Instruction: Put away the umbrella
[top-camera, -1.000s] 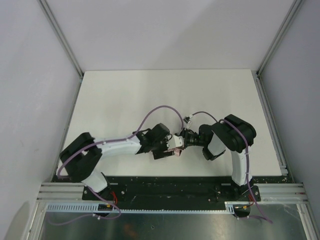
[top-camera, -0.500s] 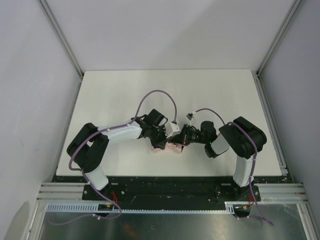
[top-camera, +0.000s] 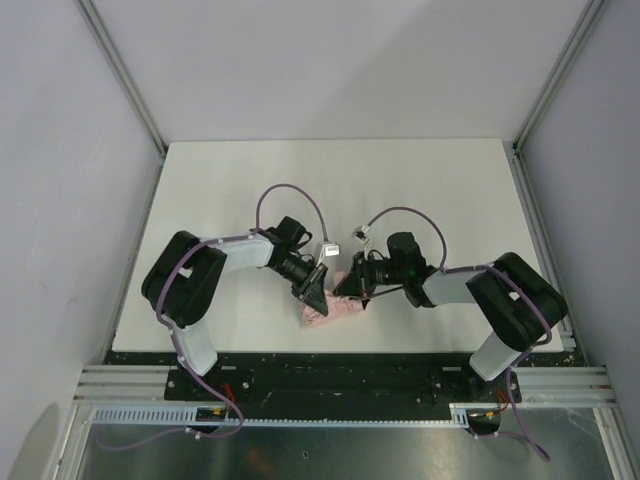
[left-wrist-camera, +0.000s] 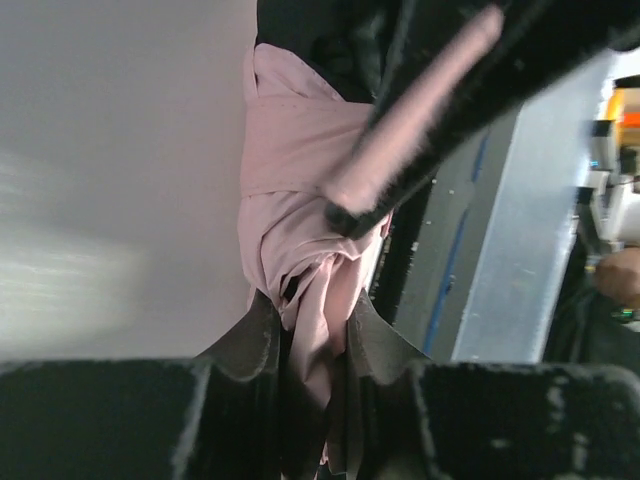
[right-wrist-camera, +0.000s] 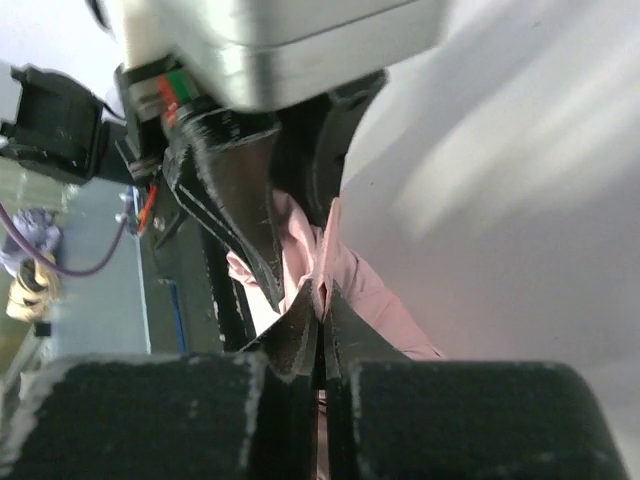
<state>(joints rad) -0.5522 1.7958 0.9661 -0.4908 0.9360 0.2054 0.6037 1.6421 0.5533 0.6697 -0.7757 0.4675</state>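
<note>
The umbrella (top-camera: 338, 309) is a collapsed bundle of pale pink fabric lying on the white table (top-camera: 230, 190) near its front edge, between both arms. My left gripper (top-camera: 314, 291) comes at it from the left and is shut on a fold of the fabric (left-wrist-camera: 300, 160), which bunches between its fingers (left-wrist-camera: 372, 338). My right gripper (top-camera: 350, 286) meets it from the right, pinching a thin edge of pink cloth (right-wrist-camera: 362, 285) with its jaws pressed together. In the left wrist view a blurred pink strip (left-wrist-camera: 415, 110) crosses the top. The shaft and handle are hidden.
The black base rail (top-camera: 340, 368) and aluminium frame (top-camera: 340, 385) run just in front of the umbrella. Purple cables (top-camera: 285, 190) loop above both wrists. Grey walls and metal posts (top-camera: 125, 75) bound the table on the left, back and right.
The left gripper closed on the pink fabric after standing wide a second ago. Both wrists turned, while the umbrella stayed about where it was.
</note>
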